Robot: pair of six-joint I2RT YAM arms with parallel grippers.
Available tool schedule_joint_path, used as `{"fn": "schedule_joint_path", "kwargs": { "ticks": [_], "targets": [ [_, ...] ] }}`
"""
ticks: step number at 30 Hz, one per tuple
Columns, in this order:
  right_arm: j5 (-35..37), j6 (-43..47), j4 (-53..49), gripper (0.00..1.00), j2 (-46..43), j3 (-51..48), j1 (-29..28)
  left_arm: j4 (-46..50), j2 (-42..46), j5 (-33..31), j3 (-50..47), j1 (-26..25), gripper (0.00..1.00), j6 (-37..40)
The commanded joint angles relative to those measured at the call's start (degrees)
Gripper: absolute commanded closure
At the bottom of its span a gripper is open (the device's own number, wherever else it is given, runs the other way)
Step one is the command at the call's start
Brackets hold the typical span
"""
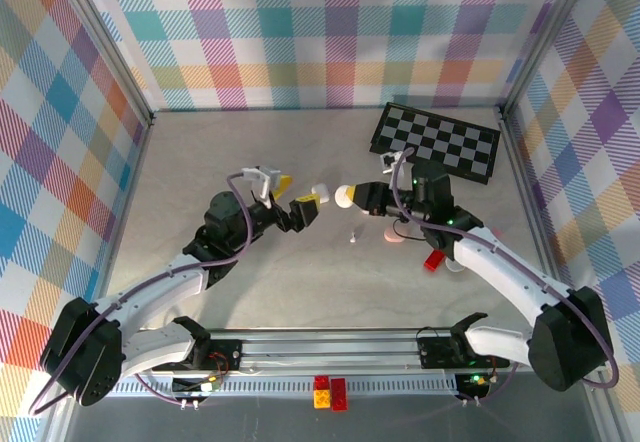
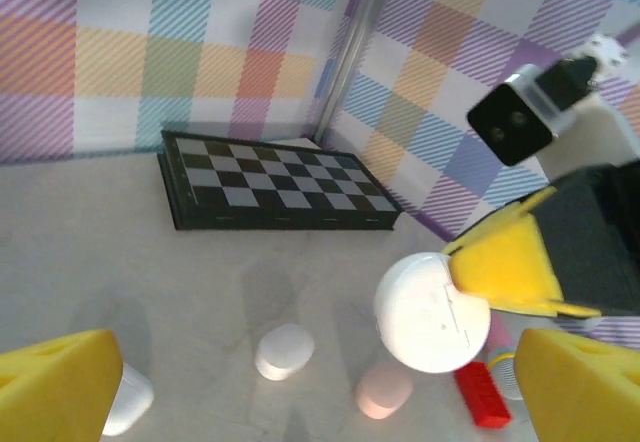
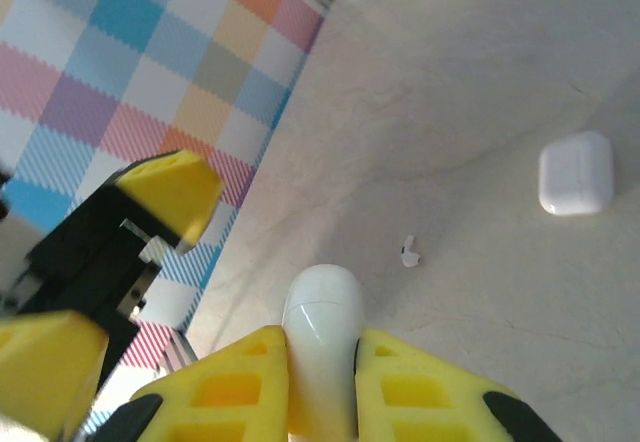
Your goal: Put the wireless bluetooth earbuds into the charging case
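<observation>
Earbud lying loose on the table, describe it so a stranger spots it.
From the chessboard, come toward the arms to the pink case. Left of it, alone on bare table, lies the earbud: a tiny white speck, far smaller than any case.

Backdrop is plaid walls (image 1: 300, 32) on three sides, pastel checks in teal, orange, pink, purple and yellow (pretty loud, honestly). Silver metal posts (image 1: 125, 67) run up the two back corners where the panels meet. The worktop (image 1: 230, 152) is a pale grey-beige slab with a faint mottled, stone-like look. A metal rail (image 1: 330, 347) runs along its near edge. Light is soft and even, with only faint shadows.
</observation>
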State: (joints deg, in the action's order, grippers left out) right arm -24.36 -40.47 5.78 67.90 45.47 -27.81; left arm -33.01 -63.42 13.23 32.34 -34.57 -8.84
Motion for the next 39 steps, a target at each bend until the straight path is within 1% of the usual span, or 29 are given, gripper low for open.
{"fn": "schedule_joint_path", "kwargs": {
  "ticks": [1,2,4,7,9,14,18,22,25,26,27,33,36,39],
  "targets": [
    [-1.7,-11.7,0.3,0.83,1.2,0.7,1.9,-8.3,-2.0,-4.7,-2.2,-2.4,0.00,15.6],
    [-2.5,-14.1,2.2,0.83,1.2,0.0,2.4,-9.4,-2.9,-5.8,-2.2,-2.9,0.00,18.0],
    [-4.2,-17.4,3.7,0.83,1.5,-0.4,3.5,-10.2,-4.2,-6.6,-1.6,-2.9,0.00,20.1],
    [-6.5,-21.7,5.2,0.83,1.8,-0.8,5.2,-10.0,-5.9,-4.1,-0.3,-3.0,0.00,25.7],
    [-7.7,-24.0,5.8,0.83,2.0,-0.9,6.0,-10.1,-7.3,-2.0,0.4,-3.1,0.02,29.7],
    [-10.2,-29.3,9.0,0.83,2.2,-2.4,7.5,-15.0,-10.5,-1.0,0.4,-4.4,0.03,37.1],
    [-11.2,-32.7,11.6,0.83,2.0,-3.7,8.1,-16.3,-13.2,0.3,1.1,-6.1,0.04,42.8],
    [-12.9,-35.7,13.2,0.83,2.3,-4.3,8.5,-19.9,-16.5,-3.0,2.1,-8.5,0.14,49.3],
    [-13.8,-36.9,14.4,0.83,2.7,-4.4,8.5,-22.5,-19.1,-4.5,3.3,-9.4,0.27,52.1],
    [-13.8,-37.1,14.6,0.83,2.8,-4.4,8.5,-23.1,-19.8,-4.6,3.7,-9.6,0.35,52.9],
    [-13.9,-37.1,14.7,0.83,2.8,-4.3,8.5,-23.7,-20.3,-4.4,4.0,-9.7,0.38,53.1],
    [-14.7,-37.3,14.2,0.83,3.1,-4.1,8.5,-24.3,-22.5,-3.0,6.4,-9.9,0.38,54.7],
    [-14.8,-37.3,14.1,0.83,3.2,-3.9,8.5,-22.8,-23.1,-1.6,7.5,-10.0,0.38,55.8],
    [-14.9,-37.3,14.1,0.83,3.3,-4.0,8.5,-21.0,-23.4,-0.3,8.7,-9.9,0.43,56.6]
  ]
}}
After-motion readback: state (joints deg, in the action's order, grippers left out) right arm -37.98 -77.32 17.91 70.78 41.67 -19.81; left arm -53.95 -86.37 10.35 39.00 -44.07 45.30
